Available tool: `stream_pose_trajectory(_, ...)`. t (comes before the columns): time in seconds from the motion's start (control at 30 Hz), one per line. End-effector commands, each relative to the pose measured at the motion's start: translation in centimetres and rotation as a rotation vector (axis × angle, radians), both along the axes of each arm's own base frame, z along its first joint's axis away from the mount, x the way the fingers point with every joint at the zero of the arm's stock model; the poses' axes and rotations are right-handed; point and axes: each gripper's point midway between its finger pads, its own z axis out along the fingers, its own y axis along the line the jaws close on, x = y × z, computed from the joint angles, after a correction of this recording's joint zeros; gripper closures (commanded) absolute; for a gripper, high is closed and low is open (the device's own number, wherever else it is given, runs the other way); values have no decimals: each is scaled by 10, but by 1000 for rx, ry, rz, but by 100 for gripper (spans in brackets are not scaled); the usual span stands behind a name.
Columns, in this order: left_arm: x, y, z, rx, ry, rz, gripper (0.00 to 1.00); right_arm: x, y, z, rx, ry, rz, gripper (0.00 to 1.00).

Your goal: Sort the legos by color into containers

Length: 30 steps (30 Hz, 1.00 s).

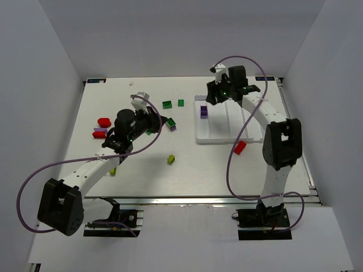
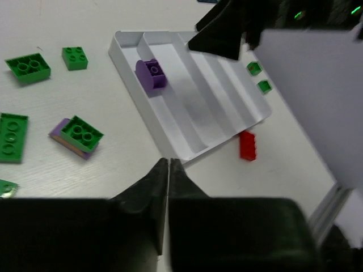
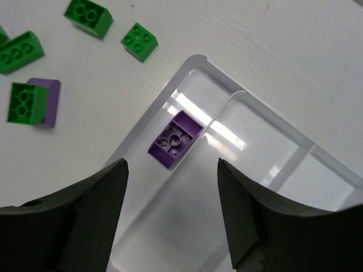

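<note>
The white tray (image 1: 224, 129) has four long containers side by side. One purple lego (image 1: 203, 111) lies in the leftmost one, underside up (image 3: 176, 139). My right gripper (image 3: 173, 170) hangs open just above that compartment, nothing between its fingers. My left gripper (image 2: 168, 162) is shut with nothing in it, hovering over the table left of the tray (image 2: 127, 59). Loose legos on the table: two green ones (image 1: 167, 105) (image 1: 181, 102), a green one stacked on a purple one (image 1: 171, 124), a red one (image 1: 240, 147) at the tray's near edge, and a yellow-green one (image 1: 171, 160).
More legos lie at the far left: a red one (image 1: 104, 122), a purple-and-red pair (image 1: 100, 132), a yellow-green one (image 1: 113, 170). A flat green lego (image 2: 12, 137) sits under my left arm. Two small green legos (image 2: 254, 68) lie beyond the tray. White walls enclose the table.
</note>
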Motion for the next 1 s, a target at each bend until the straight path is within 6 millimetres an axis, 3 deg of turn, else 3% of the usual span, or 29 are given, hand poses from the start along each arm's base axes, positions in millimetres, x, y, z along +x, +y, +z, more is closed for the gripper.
stream_pose_trajectory(0.0,-3,-1,-1,12,-7,-19,90,-36,-2,56,91,-33,78,37)
stream_pose_trajectory(0.03,-2,-2,-3,17,2,-18,93,-54,2,75,130,-43,128,60)
stream_pose_trajectory(0.1,0,-2,-9,33,24,-12,97,-85,1,66,147,25,166,88)
stream_pose_trajectory(0.13,1,-1,-13,42,35,-8,97,-103,2,85,176,0,201,100)
stream_pose_trajectory(0.2,4,-1,-21,72,61,-1,97,-124,-4,80,165,7,210,100)
stream_pose_trajectory(0.23,6,0,-24,87,68,9,96,-131,-14,98,147,-58,184,100)
stream_pose_trajectory(0.27,7,1,-31,107,89,14,95,-135,-23,100,126,-86,159,100)
stream_pose_trajectory(0.3,7,0,-32,128,85,11,95,-139,-36,86,92,-89,127,97)
stream_pose_trajectory(0.33,6,2,-37,148,97,19,93,-136,-54,104,66,-185,55,89)
stream_pose_trajectory(0.37,7,2,-36,161,94,22,92,-130,-81,104,53,-210,-25,84)
stream_pose_trajectory(0.4,7,2,-36,182,86,19,91,-130,-100,92,45,-197,-82,79)
stream_pose_trajectory(0.43,7,4,-38,203,90,31,88,-129,-118,98,41,-218,-141,73)
stream_pose_trajectory(0.47,7,6,-39,221,82,34,87,-125,-149,95,38,-202,-220,71)
stream_pose_trajectory(0.57,9,10,-37,243,73,49,81,-129,-181,85,90,-145,-274,62)
stream_pose_trajectory(0.63,10,9,-40,251,80,47,73,-130,-182,76,100,-117,-269,53)
stream_pose_trajectory(0.67,11,8,-40,251,83,39,61,-130,-183,74,100,-111,-271,51)
stream_pose_trajectory(0.77,13,9,-51,266,131,54,42,-131,-180,70,99,-84,-251,40)
stream_pose_trajectory(0.83,20,10,-57,268,150,84,34,-134,-177,66,101,-71,-223,32)
stream_pose_trajectory(0.97,42,9,-71,298,245,153,30,-138,-172,67,96,-85,-187,30)
